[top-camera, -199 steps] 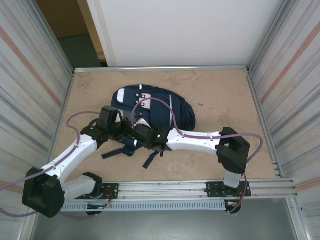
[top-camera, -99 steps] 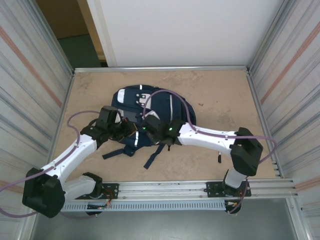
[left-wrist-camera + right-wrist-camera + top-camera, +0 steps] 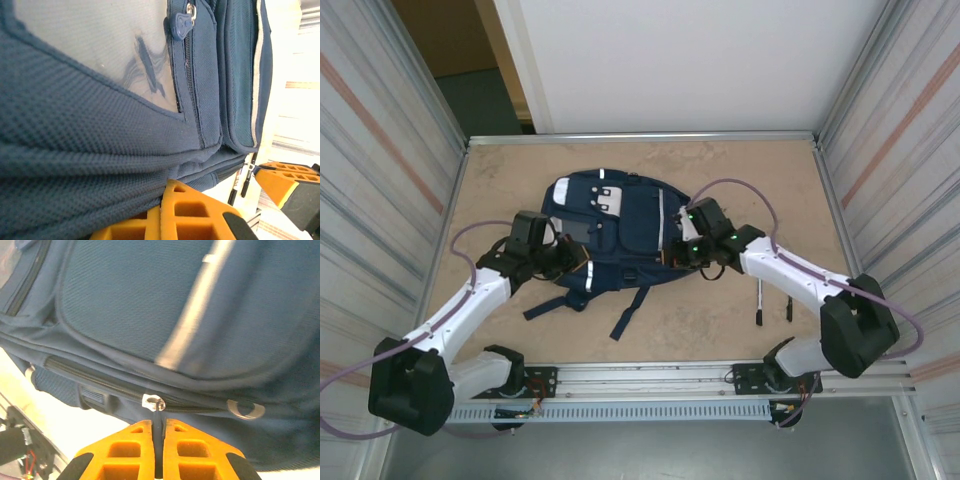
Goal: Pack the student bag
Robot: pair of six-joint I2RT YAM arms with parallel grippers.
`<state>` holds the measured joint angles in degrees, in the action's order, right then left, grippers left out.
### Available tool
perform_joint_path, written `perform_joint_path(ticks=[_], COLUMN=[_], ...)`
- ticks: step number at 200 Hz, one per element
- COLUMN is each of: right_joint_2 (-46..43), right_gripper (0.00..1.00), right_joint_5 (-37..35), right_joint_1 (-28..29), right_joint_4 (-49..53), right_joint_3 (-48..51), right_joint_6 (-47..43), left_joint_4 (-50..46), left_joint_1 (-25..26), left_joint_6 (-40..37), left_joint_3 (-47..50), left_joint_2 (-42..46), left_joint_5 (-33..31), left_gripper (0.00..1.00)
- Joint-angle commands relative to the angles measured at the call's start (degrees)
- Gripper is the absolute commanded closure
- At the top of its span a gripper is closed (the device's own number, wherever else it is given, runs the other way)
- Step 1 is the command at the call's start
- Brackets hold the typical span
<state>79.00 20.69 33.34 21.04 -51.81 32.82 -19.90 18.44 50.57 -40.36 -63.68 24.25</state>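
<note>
The student bag [image 3: 620, 225], navy with white stripes and a grey front patch, lies flat in the middle of the table. My left gripper [image 3: 576, 264] sits at its lower left edge. In the left wrist view its orange fingers [image 3: 200, 212] are shut, pinching a fold of the bag's fabric [image 3: 100, 150]. At the bag's right side, my right gripper [image 3: 673, 251] is shut on a thin dark zipper pull [image 3: 158, 416]. The pull hangs from a silver slider [image 3: 153, 401] on the side zipper, and the gripper [image 3: 158, 426] is right below it.
Two light pens with dark tips [image 3: 758, 301] lie on the table right of the bag, under the right forearm. Dark straps [image 3: 628, 315] trail from the bag toward the near rail. Metal walls close the table in on both sides.
My right arm swung from the bag's lower middle out to its right side, and its gripper closed on the zipper pull. The left gripper kept its hold, and the bag shows more fully.
</note>
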Motion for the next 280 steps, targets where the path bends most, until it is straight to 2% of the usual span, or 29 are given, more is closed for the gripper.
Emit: perform_joint_path(ticks=[1,27,59,87,120,129,141,149,181,187,193,209,237,263,280], right_joint_2=[-5.14,-8.63,-12.35,-13.17,-12.08,-11.47,-10.12,-8.77,-3.53,-2.72,-1.96,0.54,5.36,9.56,12.11], right_gripper=[1.00,1.00,1.00,1.00,1.00,1.00,1.00,1.00,1.00,1.00,1.00,1.00,1.00,1.00,1.00], right_joint_5=[4.96,7.89,10.58,13.97,11.92,9.95,7.54,6.23,4.07,3.28,2.90,2.95,2.91,4.75,5.17], right_joint_1=[-6.15,-11.93,-12.85,-11.84,-4.65,-2.11,0.78,2.25,6.47,7.39,8.37,10.75,14.77,17.24,18.68], right_joint_4=[2.39,4.82,5.35,4.60,2.75,2.24,0.58,-0.95,-4.84,-5.33,-5.90,-7.24,-10.66,-15.49,-16.88], right_joint_3=[3.23,5.29,5.17,3.51,-1.60,-2.89,-4.25,-4.80,-7.61,-7.94,-8.35,-9.25,-10.63,-11.52,-12.84], right_joint_6=[0.01,-3.38,-6.46,-7.33,-8.12,-8.18,-7.55,-6.73,-4.87,-4.85,-4.91,-4.84,-3.95,-2.62,-1.54], left_joint_4=[-0.40,0.02,0.10,-0.01,2.37,2.09,-1.11,-2.56,-3.01,-3.72,-4.43,-4.74,-3.55,1.52,5.18], left_joint_1=[-3.44,-6.85,-11.32,-12.89,-12.99,-13.01,-13.38,-13.56,-13.69,-13.69,-13.69,-13.41,-8.93,0.50,4.19], left_joint_6=[-3.44,-4.66,-6.71,-8.21,-9.18,-10.13,-11.05,-11.27,-8.49,-7.98,-7.52,-5.10,0.80,9.06,14.09], left_joint_3=[-0.18,-1.33,-4.87,-9.68,-16.68,-19.64,-24.64,-26.35,-21.93,-20.56,-18.86,-13.00,-4.15,3.13,5.65], left_joint_2=[-1.18,-3.67,-8.86,-15.34,-24.48,-27.72,-30.81,-31.33,-22.01,-19.28,-16.54,-8.66,0.80,5.32,5.18], left_joint_5=[-2.35,-2.13,0.08,0.34,-0.33,-0.17,0.49,0.58,-4.57,-4.41,-3.99,-1.62,1.59,-5.28,-7.82], left_gripper=[1.00,1.00,1.00,1.00,1.00,0.88,0.63,0.56,0.42,0.35,0.21,0.09,0.11,0.15,0.20])
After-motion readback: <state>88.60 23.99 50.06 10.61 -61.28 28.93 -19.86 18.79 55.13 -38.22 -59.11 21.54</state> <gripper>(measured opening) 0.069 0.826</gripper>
